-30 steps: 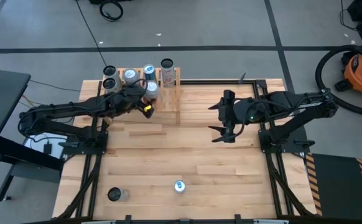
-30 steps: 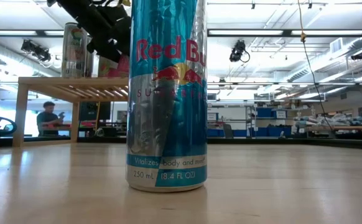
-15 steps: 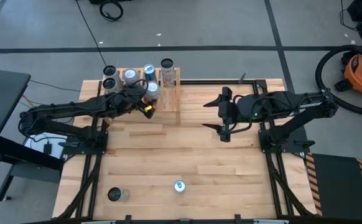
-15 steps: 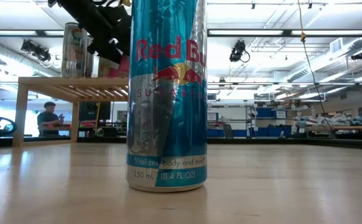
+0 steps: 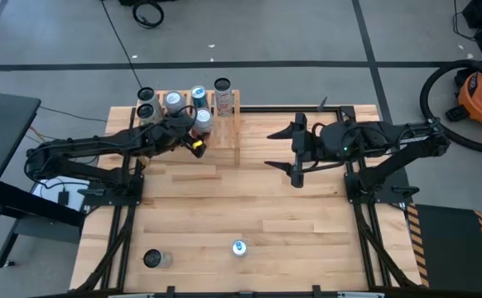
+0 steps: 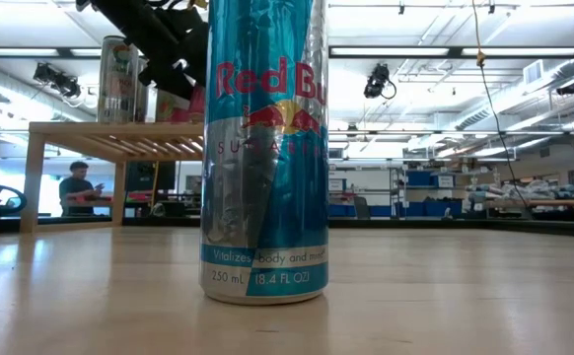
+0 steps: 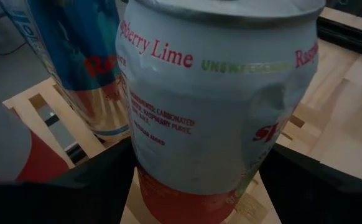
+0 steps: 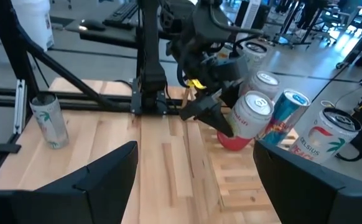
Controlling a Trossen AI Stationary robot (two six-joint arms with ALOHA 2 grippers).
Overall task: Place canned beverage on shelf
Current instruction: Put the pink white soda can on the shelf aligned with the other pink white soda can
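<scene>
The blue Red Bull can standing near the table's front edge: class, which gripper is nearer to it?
Right. The right gripper hangs over mid-table, apart from the blue can; the left gripper is farther off at the shelf, around a raspberry lime can.

We note the shelf (image 5: 193, 112) at upper left of the high view is crowded: cans (image 5: 173, 101) stand close together across its slats, and the left hand (image 5: 198, 132) sits at its near edge around a red-and-white can (image 8: 246, 121). Little room remains there for passage. The middle of the table (image 5: 224, 199) lies open between both arms. The right hand (image 5: 286, 161) hovers right of centre, fingers apart. Along the lower edge, a blue can (image 5: 238, 247) and another can (image 5: 154, 259) stand well apart.
</scene>
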